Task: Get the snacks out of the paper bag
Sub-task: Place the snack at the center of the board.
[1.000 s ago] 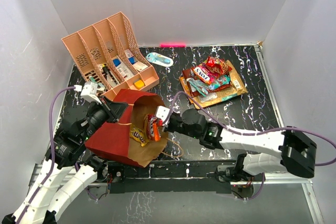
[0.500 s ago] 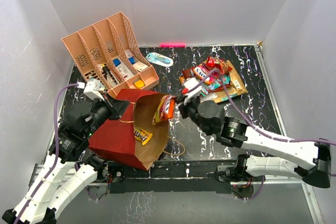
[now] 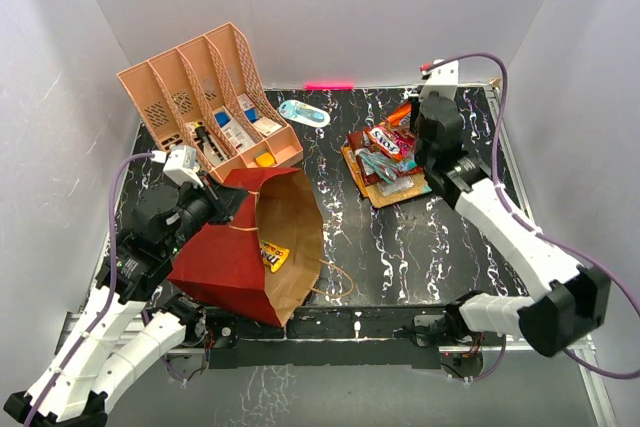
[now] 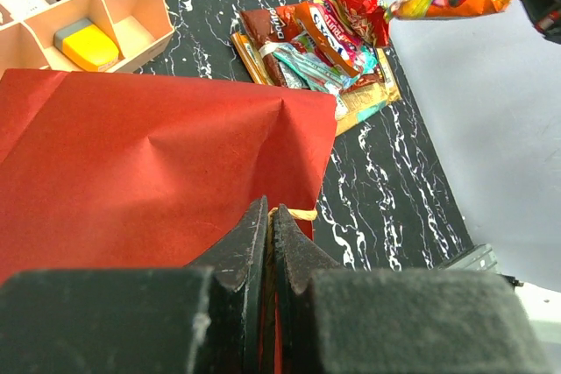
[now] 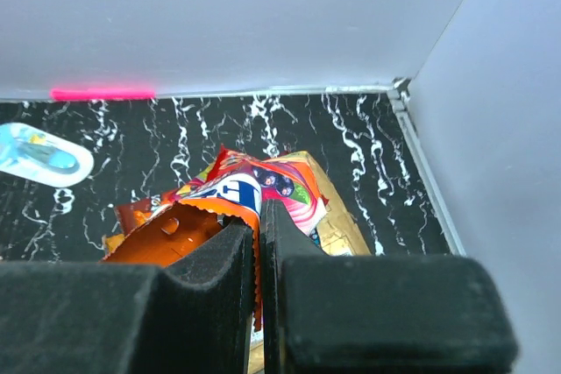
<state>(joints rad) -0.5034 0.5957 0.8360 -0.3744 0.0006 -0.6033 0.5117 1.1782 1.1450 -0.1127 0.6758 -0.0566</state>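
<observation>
My right fingers (image 5: pixel 254 236) are pressed flat together on the serrated end seal of an orange packet (image 5: pixel 175 232). They hold it above the pile of snacks (image 3: pixel 395 162) at the far right of the worktop (image 3: pixel 400 237). In the left wrist view the same packet shows in the air, apart from the pile.

My left fingers (image 4: pixel 261 229) are pinched tight on the upper wall of the paper bag (image 3: pixel 215 257), right by its tan cord handle (image 4: pixel 296 213). That grip holds the mouth up and open toward the middle of the worktop. The bag lies tipped on its side near the left arm, just in front of the peach organizer (image 3: pixel 200 97).

One yellow packet (image 3: pixel 272 257) is visible inside, lying flat on the brown lower wall, not far back from the mouth. Whether anything lies deeper in I cannot tell.

I judge these packets light and limp, with a slick foil skin that crinkles and slides. Squeezing the belly would crush whatever is inside and might let the packet squirt free. The crimped seal at either end looks like the stiffest, flattest part, so I would take the yellow one there, at the end nearest the mouth. The bag itself is light paper and would likely skate or collapse without the left pinch.
</observation>
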